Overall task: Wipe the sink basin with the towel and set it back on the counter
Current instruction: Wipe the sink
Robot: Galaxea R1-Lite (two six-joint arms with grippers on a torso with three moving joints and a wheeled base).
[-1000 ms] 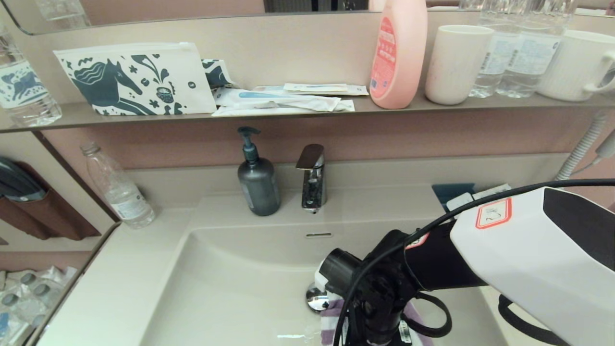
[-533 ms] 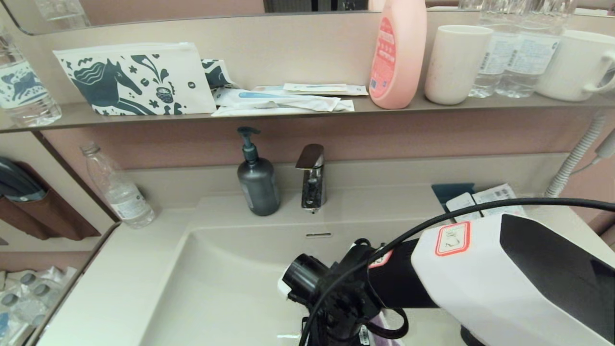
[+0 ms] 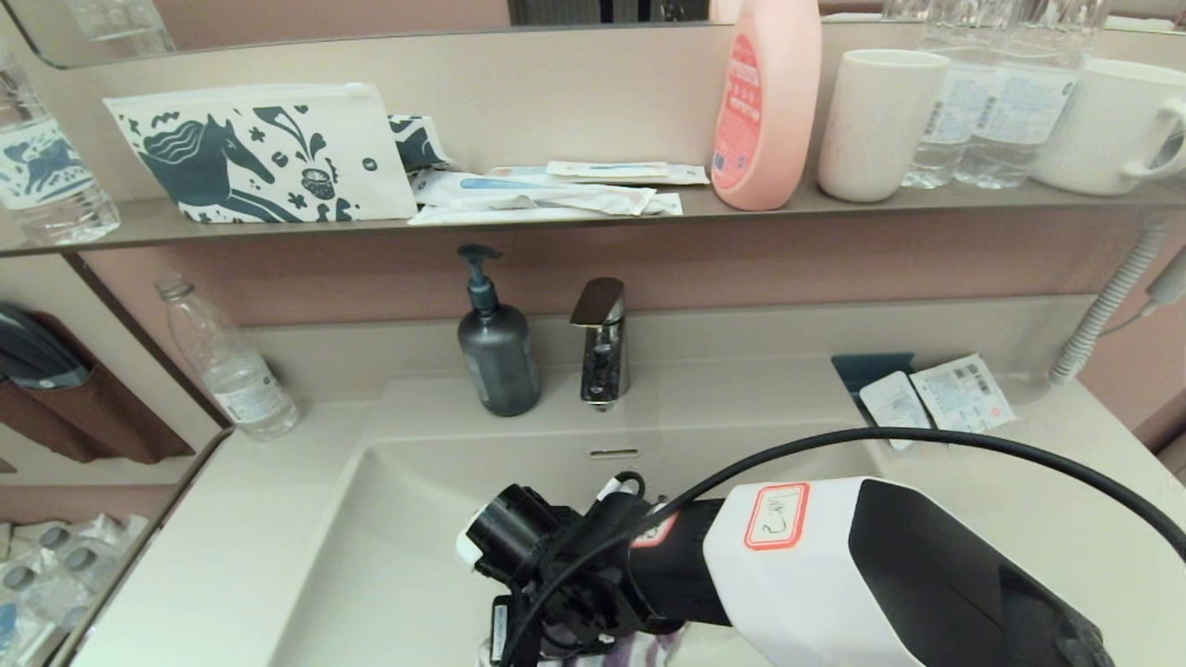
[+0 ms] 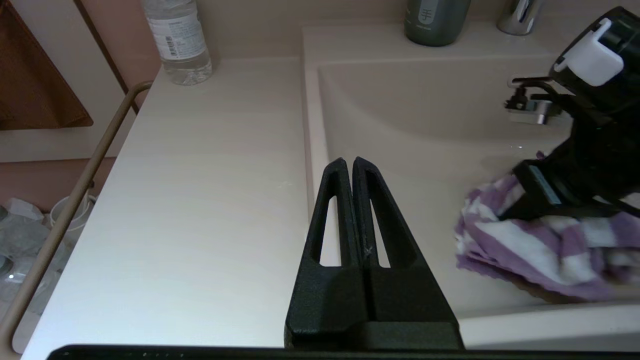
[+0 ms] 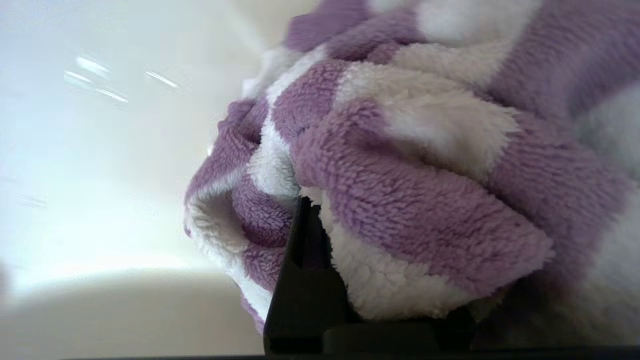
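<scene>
Two arms appear, but only the right one is down in the basin. From the head, its wrist reaches leftward across the bowl, and a purple-and-white scrap of towel peeks out just beneath it at the lower edge. The right gripper itself is hidden under the wrist here. Beyond the wrist stand the faucet and a dark soap pump, with the overflow slot between them and the arm. Sachets lie on the counter off to the arm's right.

Seen from the left wrist, the left gripper hangs above the basin's left rim with its fingers pressed together, gripping nothing. Well to its right the towel lies bunched on the basin floor, the right gripper pressed down into its top. A water bottle stands far ahead on the counter.

At the right wrist, the towel fills the frame, its folds pinched at the one dark finger that shows, with the pale basin behind.
</scene>
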